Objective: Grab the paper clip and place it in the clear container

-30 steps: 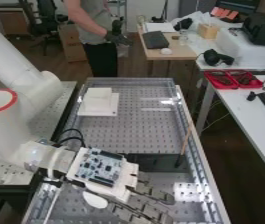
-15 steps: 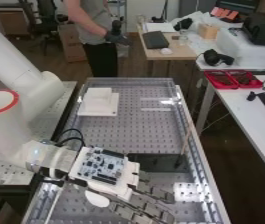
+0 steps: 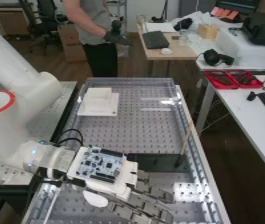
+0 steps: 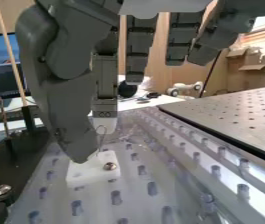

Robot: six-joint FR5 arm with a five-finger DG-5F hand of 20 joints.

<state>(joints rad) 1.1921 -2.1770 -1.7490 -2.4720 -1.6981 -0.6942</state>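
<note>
since a second ago, the arm's wrist (image 3: pixel 49 160) and the hand (image 3: pixel 152 192) have shifted very slightly over the near part of the bench (image 3: pixel 132 131), with a circuit board (image 3: pixel 101 164) riding on the back of the hand. whether the hand is open, closed or gripping the clip, i honestly can't tell from this angle. the paper clip (image 4: pixel 102 142) is upright, a thin wire loop right up close to the hand, above a small white block (image 4: pixel 83 173) that has a round screw (image 4: pixel 109 166) in its top. the block sits on the holed surface at the near end.

just beyond the hand, a long dark box (image 3: pixel 161 162) lies across the bench, and a thin wooden stick (image 3: pixel 187 137) leans at its right end. farther off, toward the far left of the bench, is a white stepped block (image 3: pixel 98 104). two red trays (image 3: pixel 233 86) sit side by side on the white table (image 3: pixel 239 107) to the right.
</note>
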